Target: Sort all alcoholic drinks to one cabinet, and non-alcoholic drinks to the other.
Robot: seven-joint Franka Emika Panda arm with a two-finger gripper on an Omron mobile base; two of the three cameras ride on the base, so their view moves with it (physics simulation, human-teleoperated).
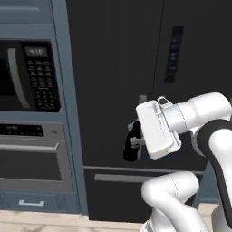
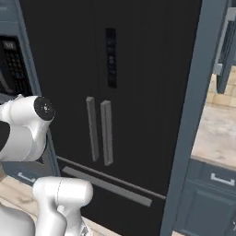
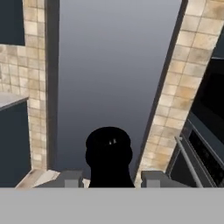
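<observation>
One black cola bottle [image 1: 131,146] hangs in the gripper [image 1: 136,140] before the dark fridge [image 1: 136,68], right of the microwave [image 1: 27,74]. The fingers [image 3: 70,178] are partly closed on it, one at each side. Its label can't be made out. The microwave display reads something like 4:10, blurred. The fridge has two upright handles [image 2: 99,131].

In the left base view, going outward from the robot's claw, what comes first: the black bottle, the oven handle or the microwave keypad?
From the gripper:
1. Black cola bottle, between its fingers.
2. Oven handle, left, about level.
3. Microwave keypad, upper left, farthest.
</observation>
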